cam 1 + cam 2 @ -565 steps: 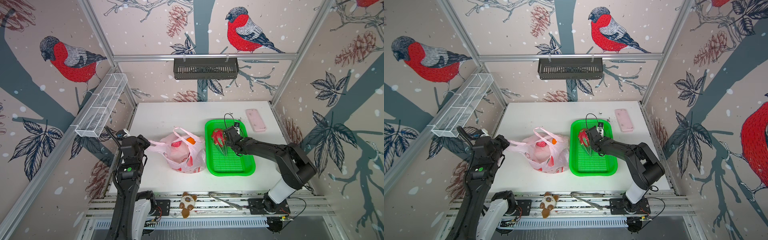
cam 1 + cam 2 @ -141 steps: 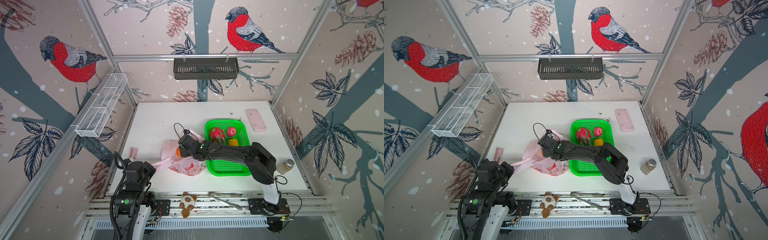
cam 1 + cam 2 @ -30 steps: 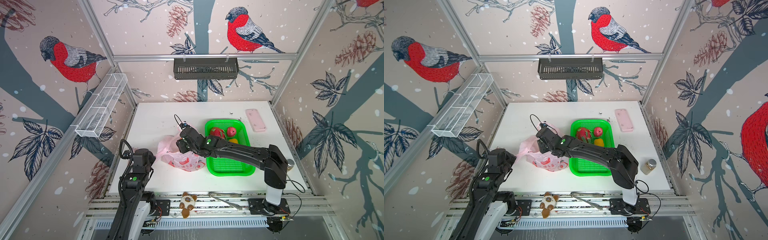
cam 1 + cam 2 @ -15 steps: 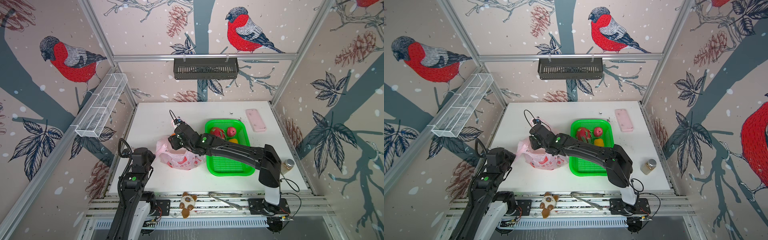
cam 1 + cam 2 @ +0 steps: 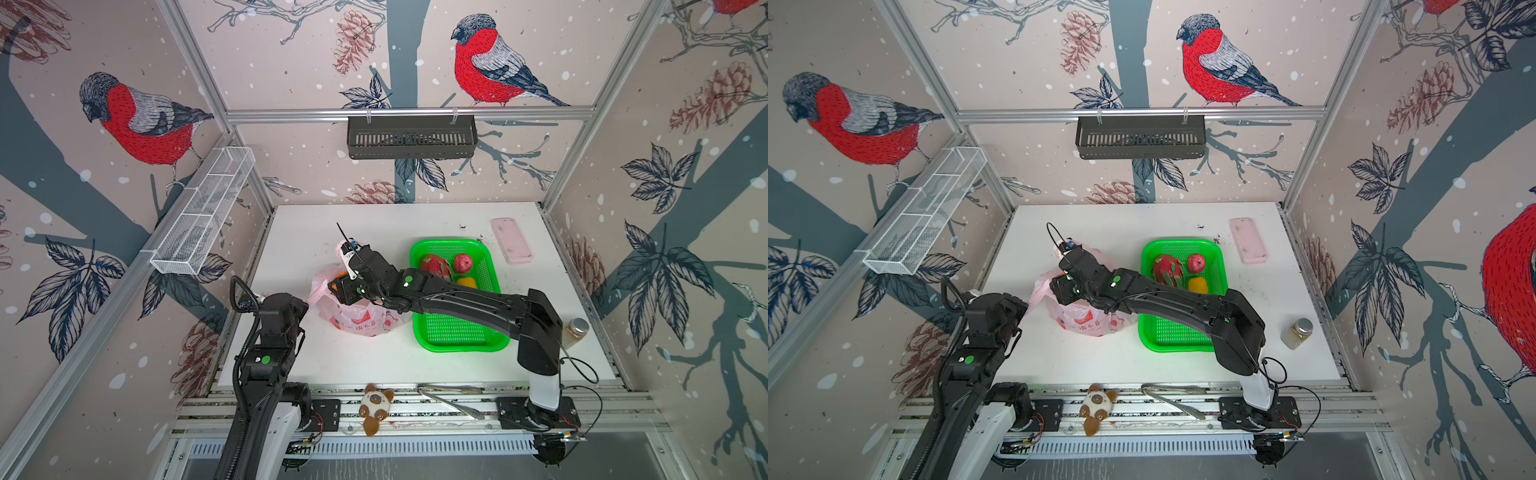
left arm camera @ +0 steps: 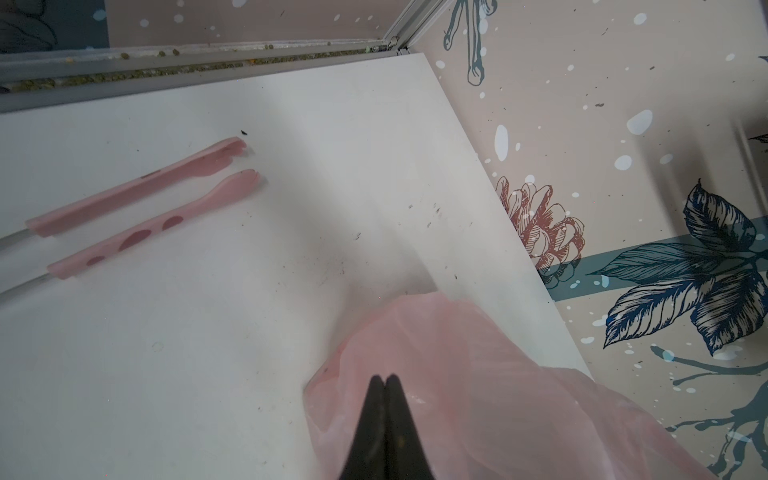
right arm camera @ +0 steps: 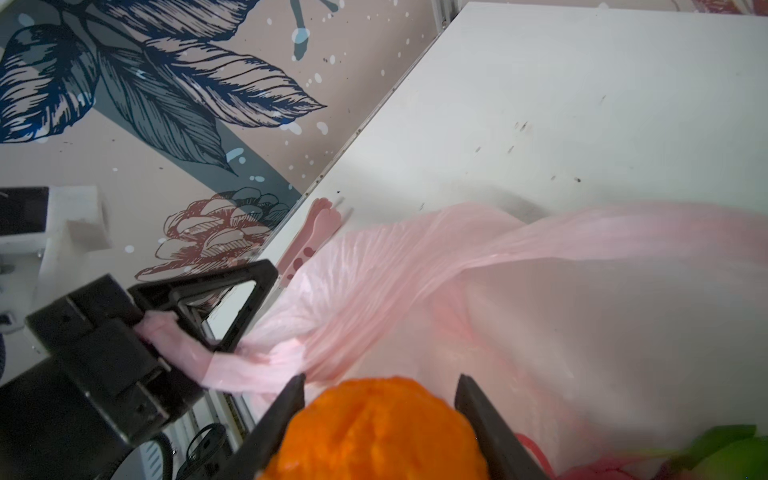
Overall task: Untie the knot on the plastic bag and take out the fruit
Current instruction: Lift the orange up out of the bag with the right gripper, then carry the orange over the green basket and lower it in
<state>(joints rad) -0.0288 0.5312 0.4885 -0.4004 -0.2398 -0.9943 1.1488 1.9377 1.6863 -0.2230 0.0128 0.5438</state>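
Green basket (image 5: 459,346), pink slab (image 5: 511,240) near it — jar (image 5: 575,332), plush toy (image 5: 376,407), tongs (image 5: 426,390)

Fingers (image 6: 372,419) pressed together pinch the pink plastic bag (image 6: 498,395).

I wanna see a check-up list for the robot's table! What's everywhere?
Surface: white table, a few dark specks.
Job's things: pink bag open; orange fruit at its mouth; dragon fruit, red fruit, yellow fruit in the green basket.
Clutter: pink slab, jar, pink tongs on the table; plush toy, metal tongs on the front rail.
Grippers: left gripper, jaws shut on the bag's handle; right gripper, jaws gripping the orange fruit.
Cables: black cable looping off the right wrist.
Surroundings: bird wallpaper, black shelf, wire rack.
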